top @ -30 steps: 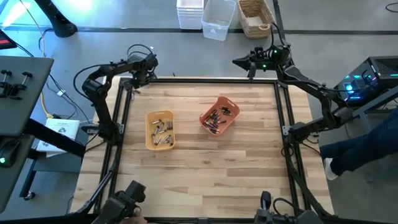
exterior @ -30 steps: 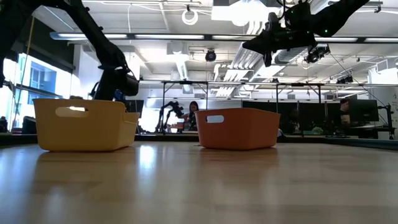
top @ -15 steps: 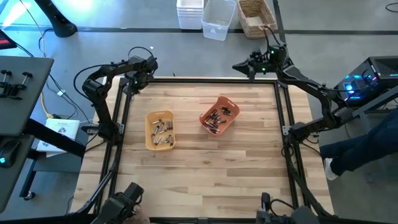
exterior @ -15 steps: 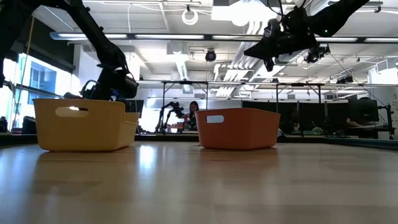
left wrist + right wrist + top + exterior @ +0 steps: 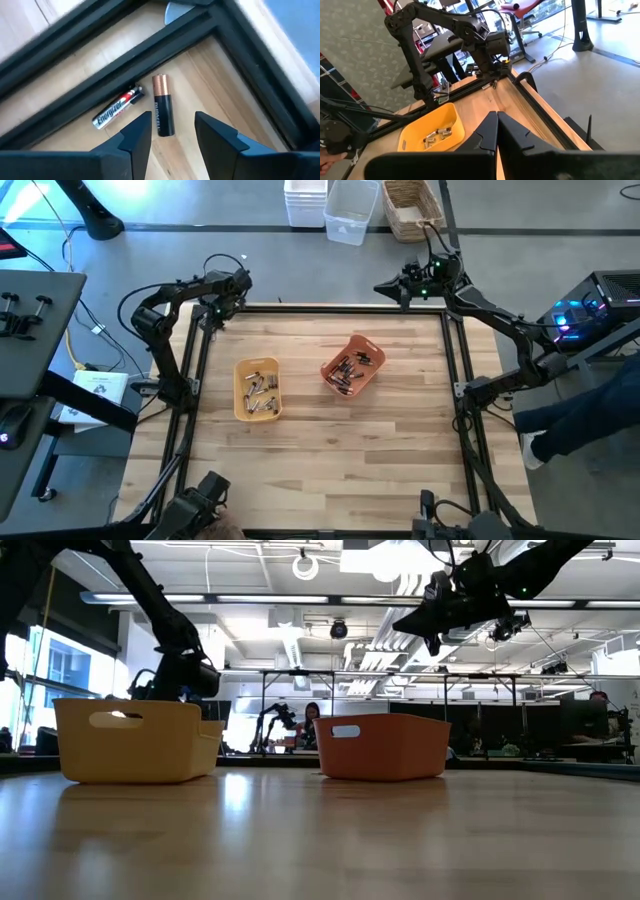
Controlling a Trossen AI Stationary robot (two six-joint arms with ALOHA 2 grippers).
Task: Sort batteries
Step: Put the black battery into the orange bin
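Nearest the front of the counter (image 5: 330, 450), toward mid-depth, sit two trays: the yellow tray (image 5: 257, 389) on the left side, holding silvery batteries (image 5: 260, 392), and the orange tray (image 5: 353, 366) just right of centre, holding darker batteries (image 5: 351, 369).

At the far-left corner, the left gripper (image 5: 172, 131) hovers with fingers apart over two loose cells on the wood — a copper-topped battery (image 5: 163, 111) lying between the fingertips, ungripped, and a slimmer Energizer battery (image 5: 118, 107) just beside it, against the black frame rail (image 5: 125, 75).

At the far edge, right of centre, the right gripper (image 5: 496, 131) is raised above the counter, fingers closed and empty.
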